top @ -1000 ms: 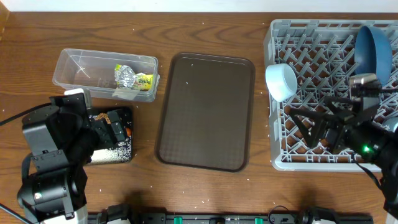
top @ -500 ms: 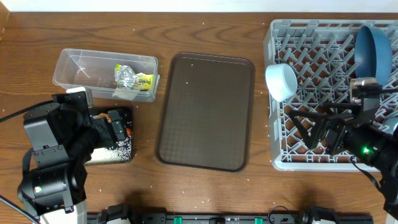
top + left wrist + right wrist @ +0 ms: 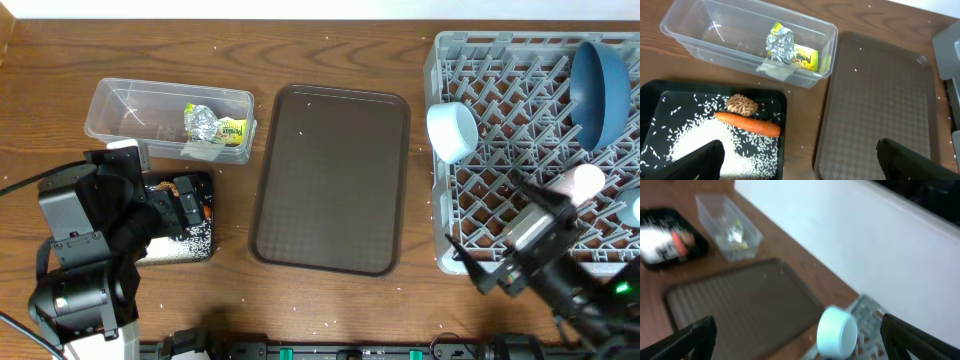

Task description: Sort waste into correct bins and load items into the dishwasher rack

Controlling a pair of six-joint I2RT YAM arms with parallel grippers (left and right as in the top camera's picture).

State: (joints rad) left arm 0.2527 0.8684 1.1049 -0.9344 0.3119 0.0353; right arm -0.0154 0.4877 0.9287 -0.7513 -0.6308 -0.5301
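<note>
Left of your brown tray (image 3: 330, 180), clear tub (image 3: 120, 105) holds foil (image 3: 205, 124), black tray (image 3: 690, 92) carrot (image 3: 747, 125) and rice (image 3: 700, 145); left gripper (image 3: 800, 165) and right gripper (image 3: 800, 345) both spread

Two bowls (image 3: 600, 90) (image 3: 452, 130), two cups (image 3: 580, 183) (image 3: 632, 209), two bins (image 3: 170, 89) (image 3: 690, 95) — one rack (image 3: 500, 80), one serving tray (image 3: 330, 180).

left arm (image 3: 85, 262): black-grey, black cable | right arm (image 3: 540, 245): black, green light

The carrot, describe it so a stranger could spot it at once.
Left of the big brown serving tray, in front of the clear tub, lies a black tray. Among its white rice, the carrot is the one long orange piece, beside a rounder brown lump.
</note>
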